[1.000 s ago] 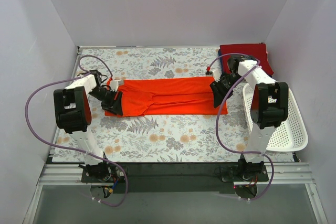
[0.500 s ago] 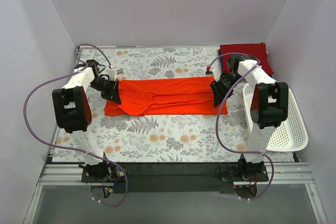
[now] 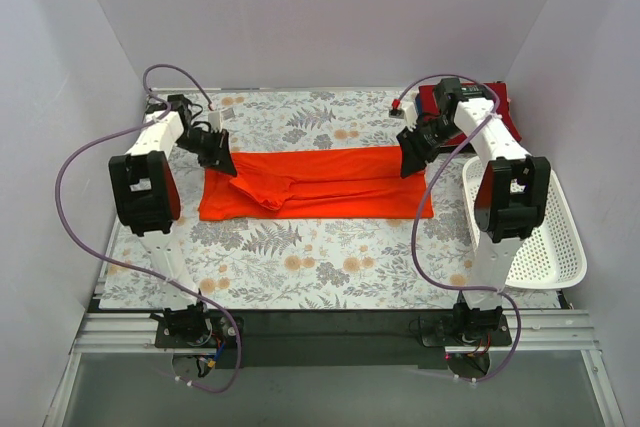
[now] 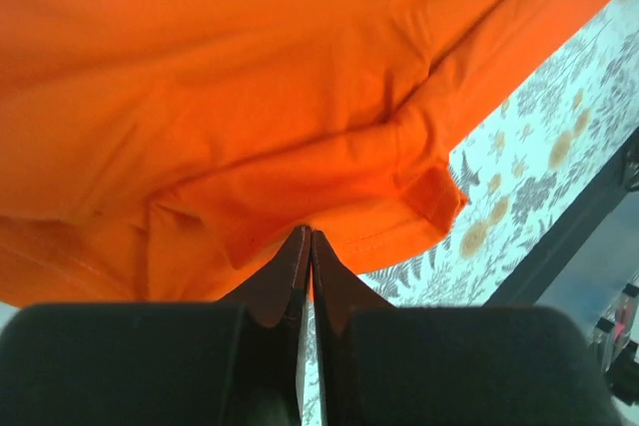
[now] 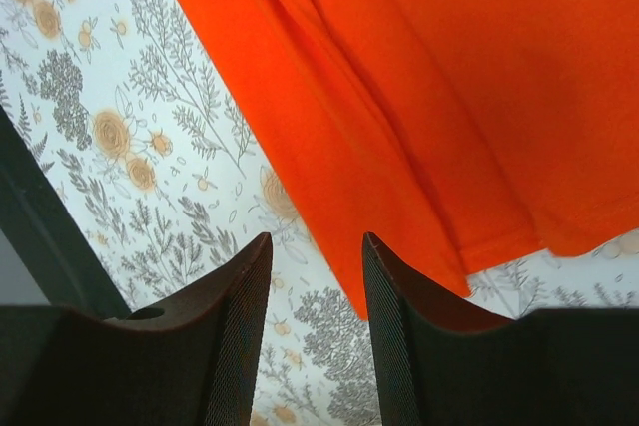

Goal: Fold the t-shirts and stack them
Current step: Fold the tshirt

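Three white walls (image 3: pixel 320 17), floral cloth (image 3: pixel 300 257), left tool (image 3: pixel 222 159) pinching orange-red t-shirt (image 3: pixel 330 182), right tool (image 3: pixel 409 165) part-open, empty

Your left arm (image 3: pixel 148 169) and right arm (image 3: pixel 503 162) both reach forward, with wrists turned inward toward each other.
Your left gripper (image 4: pixel 309 238) has its fingers pressed tightly together; your right gripper (image 5: pixel 318 249) keeps a clear gap between its fingers.

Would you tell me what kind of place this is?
Probably a lab test booth: plain white walls surround a floral cloth, with the left arm and right arm bolted to a metal rail.
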Motion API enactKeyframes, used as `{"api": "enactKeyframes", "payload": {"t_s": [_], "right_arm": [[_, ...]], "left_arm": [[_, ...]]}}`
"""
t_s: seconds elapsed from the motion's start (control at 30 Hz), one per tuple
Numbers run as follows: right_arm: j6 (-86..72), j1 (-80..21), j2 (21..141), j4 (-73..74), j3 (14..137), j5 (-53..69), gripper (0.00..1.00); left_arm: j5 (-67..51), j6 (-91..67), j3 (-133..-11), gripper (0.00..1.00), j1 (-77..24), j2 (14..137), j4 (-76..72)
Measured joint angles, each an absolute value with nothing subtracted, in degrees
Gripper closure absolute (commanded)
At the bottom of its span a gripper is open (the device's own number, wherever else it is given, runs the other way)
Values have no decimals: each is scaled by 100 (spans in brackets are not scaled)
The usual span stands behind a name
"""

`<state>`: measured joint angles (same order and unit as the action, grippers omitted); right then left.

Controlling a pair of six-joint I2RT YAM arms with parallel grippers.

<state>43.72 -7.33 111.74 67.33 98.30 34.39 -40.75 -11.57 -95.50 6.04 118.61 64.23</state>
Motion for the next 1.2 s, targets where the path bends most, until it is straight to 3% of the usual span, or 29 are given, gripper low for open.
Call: {"api": "enactKeyframes", "payload": {"t_s": [0.27,0.8,0.93,1.0,1.2], "right_arm": [[4394,-1026,11500,6713,10191,3531,51],[4418,-1068,11570,6718,10189,3444,49],[4438,-1087,11587,6716,10191,3424,50],[4456,-1105,11587,6716,10213,3426,49],[4390,-1358,11598,6340,10436,3406,49]], "left_arm": [[-4322,-1802,-10637,100,548,12626,6075],[-4289,-3179,-10755,100,539,13026,4873],[-4289,-3522,-10916,84,539,13179,4716],[-4289,-3651,-10991,71,539,13290,4661],[-4289,-3913,-11013,67,545,13423,4713]]}}
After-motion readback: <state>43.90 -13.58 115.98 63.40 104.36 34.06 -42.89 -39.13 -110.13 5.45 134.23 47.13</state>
